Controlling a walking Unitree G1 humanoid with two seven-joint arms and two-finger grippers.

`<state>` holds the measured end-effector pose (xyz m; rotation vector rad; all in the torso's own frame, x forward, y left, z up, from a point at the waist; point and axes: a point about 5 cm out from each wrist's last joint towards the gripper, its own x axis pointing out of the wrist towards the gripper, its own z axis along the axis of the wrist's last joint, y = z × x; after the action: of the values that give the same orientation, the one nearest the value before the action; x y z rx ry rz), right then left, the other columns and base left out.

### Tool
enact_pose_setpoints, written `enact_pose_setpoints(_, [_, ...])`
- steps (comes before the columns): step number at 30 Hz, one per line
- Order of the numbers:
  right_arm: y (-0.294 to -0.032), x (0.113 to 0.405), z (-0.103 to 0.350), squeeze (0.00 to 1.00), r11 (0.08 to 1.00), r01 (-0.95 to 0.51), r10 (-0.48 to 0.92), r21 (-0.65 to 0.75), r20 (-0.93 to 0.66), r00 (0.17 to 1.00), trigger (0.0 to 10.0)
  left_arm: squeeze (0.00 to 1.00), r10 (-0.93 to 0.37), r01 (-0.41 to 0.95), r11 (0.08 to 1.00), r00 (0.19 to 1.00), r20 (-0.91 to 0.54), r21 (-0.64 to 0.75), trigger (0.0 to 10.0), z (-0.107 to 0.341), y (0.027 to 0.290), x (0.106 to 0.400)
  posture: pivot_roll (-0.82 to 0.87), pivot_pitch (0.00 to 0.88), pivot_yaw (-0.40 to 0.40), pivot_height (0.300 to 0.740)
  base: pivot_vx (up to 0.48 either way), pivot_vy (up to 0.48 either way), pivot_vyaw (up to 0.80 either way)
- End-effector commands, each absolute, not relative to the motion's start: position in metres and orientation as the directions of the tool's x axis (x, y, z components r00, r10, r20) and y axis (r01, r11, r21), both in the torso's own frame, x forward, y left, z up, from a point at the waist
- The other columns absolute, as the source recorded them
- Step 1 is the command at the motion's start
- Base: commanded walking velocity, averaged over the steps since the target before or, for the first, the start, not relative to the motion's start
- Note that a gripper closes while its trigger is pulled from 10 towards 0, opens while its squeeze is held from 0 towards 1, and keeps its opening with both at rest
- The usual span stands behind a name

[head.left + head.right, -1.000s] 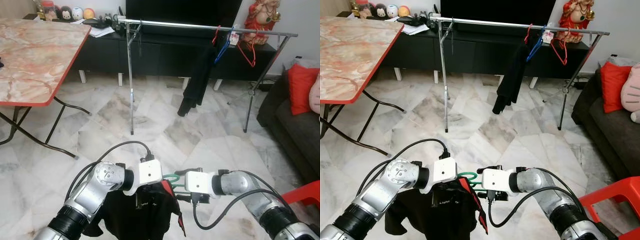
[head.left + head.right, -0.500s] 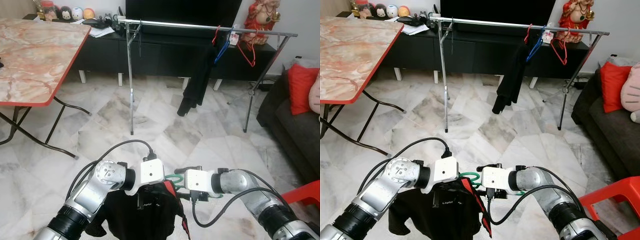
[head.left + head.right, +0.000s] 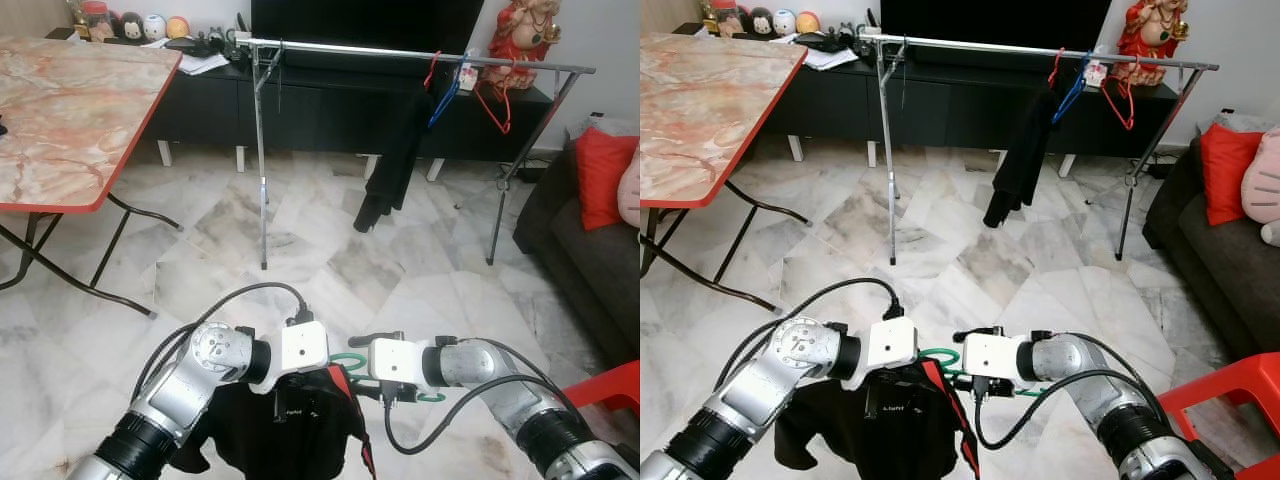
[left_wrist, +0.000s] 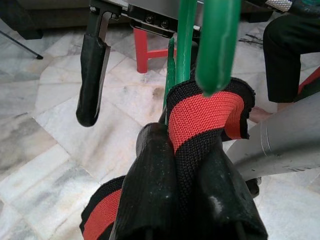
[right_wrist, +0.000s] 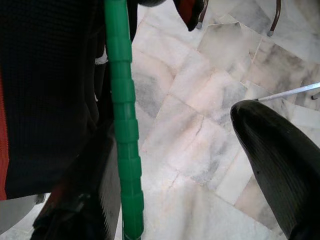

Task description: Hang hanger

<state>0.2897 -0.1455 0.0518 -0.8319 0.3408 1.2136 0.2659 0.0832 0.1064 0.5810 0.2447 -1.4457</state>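
Note:
A black garment [image 3: 290, 425] with red trim hangs from my left gripper, beside a green hanger [image 3: 349, 361], low in front of me. My left gripper [image 4: 182, 145] is shut on the garment's red-and-black collar [image 4: 200, 115], just under the hanger's hook. My right gripper [image 3: 358, 366] faces it from the right and is open. The ribbed green hanger [image 5: 122, 125] runs between its fingers [image 5: 272, 150] and lies close to one of them. The clothes rack's rail [image 3: 400, 52] stands across the room, some way off.
On the rail hang a black garment [image 3: 395, 160], a blue hanger [image 3: 445, 95] and a red hanger [image 3: 495, 105]. A marble-top folding table [image 3: 60, 120] stands at the left. A dark sofa with a red cushion [image 3: 600, 165] and a red stool [image 3: 610, 385] are at the right.
My right gripper has edged slightly toward the left one. The garment and the left gripper's hold look the same.

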Motion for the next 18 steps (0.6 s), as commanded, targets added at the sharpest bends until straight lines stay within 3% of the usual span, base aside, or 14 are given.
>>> enact_pose_setpoints(1, [-0.1504, 0.2927, 0.0545, 0.0, 0.132, -0.916, 0.682, -0.378, -0.636, 0.361, 0.0, 0.0, -0.872, 0.969, -0.01, 0.112, -0.477, 0.246, 10.0, 0.1137, 0.0765, 0.2634, -0.01, 0.0, -0.158, 0.74, 0.0, 0.0, 0.0])
enact_pose_setpoints(15, [-0.1495, 0.2908, 0.0528, 0.0, 0.141, -0.923, 0.69, -0.357, -0.633, 0.35, 0.0, 0.0, -0.872, 0.969, -0.007, 0.114, -0.475, 0.245, 10.0, 0.1141, 0.0763, 0.2639, 0.0, 0.0, -0.159, 0.74, 0.0, 0.0, 0.0])
enact_pose_setpoints(16, [-0.1497, 0.2907, 0.0526, 0.0, 0.138, -0.924, 0.688, -0.358, -0.636, 0.349, 4.5, 0.0, -0.872, 0.969, -0.008, 0.113, -0.475, 0.245, 10.0, 0.114, 0.0762, 0.2638, 0.0, 0.0, -0.159, 0.74, 0.0, 0.0, 0.0])
enact_pose_setpoints(17, [-0.1497, 0.2907, 0.0526, 0.0, 0.138, -0.924, 0.688, -0.358, -0.636, 0.349, 4.5, 0.0, -0.872, 0.969, -0.008, 0.113, -0.475, 0.245, 10.0, 0.114, 0.0762, 0.2638, 0.0, 0.0, -0.159, 0.74, 0.0, 0.0, 0.0])
enact_pose_setpoints(18, [-0.15, 0.2908, 0.0523, 0.0, 0.137, -0.923, 0.685, -0.36, -0.639, 0.351, 10.0, 0.0, -0.872, 0.969, -0.007, 0.114, -0.476, 0.245, 10.0, 0.114, 0.0763, 0.2639, -0.01, 0.0, -0.159, 0.74, 0.0, 0.0, 0.0])
